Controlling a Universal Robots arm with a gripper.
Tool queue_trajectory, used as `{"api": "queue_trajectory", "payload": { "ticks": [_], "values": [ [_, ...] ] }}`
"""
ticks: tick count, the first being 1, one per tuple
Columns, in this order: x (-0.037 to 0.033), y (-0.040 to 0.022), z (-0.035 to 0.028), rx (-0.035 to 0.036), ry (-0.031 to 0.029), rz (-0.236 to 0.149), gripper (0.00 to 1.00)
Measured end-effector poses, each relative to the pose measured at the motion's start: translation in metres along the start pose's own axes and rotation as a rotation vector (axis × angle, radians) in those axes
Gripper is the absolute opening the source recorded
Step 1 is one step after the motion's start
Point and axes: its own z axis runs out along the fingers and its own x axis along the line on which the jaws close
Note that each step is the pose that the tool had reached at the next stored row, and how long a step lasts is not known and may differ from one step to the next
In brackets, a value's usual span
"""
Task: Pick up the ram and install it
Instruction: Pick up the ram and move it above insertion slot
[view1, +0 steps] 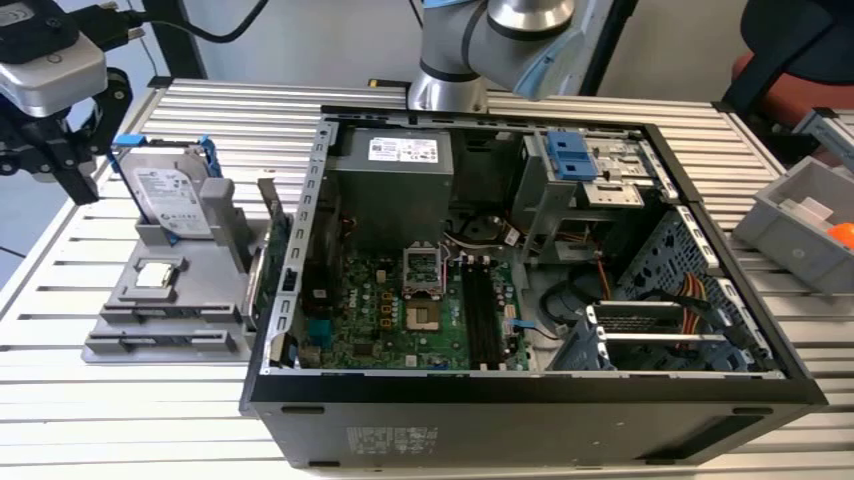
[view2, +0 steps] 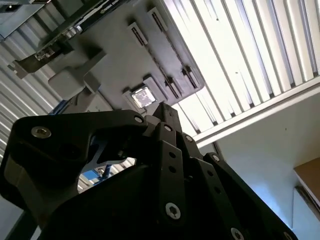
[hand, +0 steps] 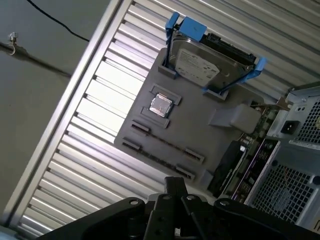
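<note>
In the exterior view my gripper (view1: 78, 188) hangs over the table's far left corner, up and away from the grey parts holder (view1: 167, 300). Its fingers meet at one tip in both wrist views (view2: 161, 107) (hand: 175, 182), shut with nothing between them. The holder (hand: 200, 130) lies beyond the tip, and its long slots (hand: 165, 146) show just thin dark lines. I cannot make out the ram there, nor among the black memory slots (view1: 483, 310) on the motherboard of the open computer case (view1: 534, 390).
A silver hard drive (view1: 171, 200) in a blue frame stands upright on the holder, with a small square chip (view1: 158, 275) in front of it. A green expansion card (view1: 276, 270) stands between holder and case. A grey bin (view1: 801, 225) sits at the exterior view's right.
</note>
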Motion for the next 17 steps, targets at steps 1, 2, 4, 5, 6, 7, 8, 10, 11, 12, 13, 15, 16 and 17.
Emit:
{"api": "queue_trajectory", "payload": {
  "ticks": [1,2,4,5,6,7,8,10,11,12,13,15,16,17],
  "values": [
    [-0.0001,0.0001,0.0000,0.0000,0.0004,-0.009,0.00],
    [0.0000,0.0001,0.0000,0.0000,0.0009,-0.018,0.00],
    [-0.0003,0.0006,-0.0001,0.0001,0.0020,-0.039,0.00],
    [-0.0004,0.0010,-0.0001,0.0003,0.0027,-0.049,0.00],
    [-0.0004,0.0009,0.0000,0.0005,0.0031,-0.060,0.00],
    [-0.0004,0.0009,0.0000,0.0006,0.0036,-0.073,0.00],
    [-0.0004,0.0009,0.0001,0.0005,0.0043,-0.089,0.00],
    [-0.0005,0.0010,0.0000,0.0005,0.0057,-0.117,0.00],
    [-0.0006,0.0011,0.0000,0.0005,0.0062,-0.129,0.00],
    [-0.0007,0.0012,0.0000,0.0006,0.0068,-0.142,0.00],
    [-0.0007,0.0013,0.0000,0.0006,0.0075,-0.156,0.00],
    [-0.0007,0.0014,0.0001,0.0006,0.0088,-0.185,0.00],
    [-0.0007,0.0014,0.0000,0.0008,0.0096,-0.199,0.00],
    [-0.0007,0.0015,0.0000,0.0009,0.0102,-0.212,0.00]
  ]
}}
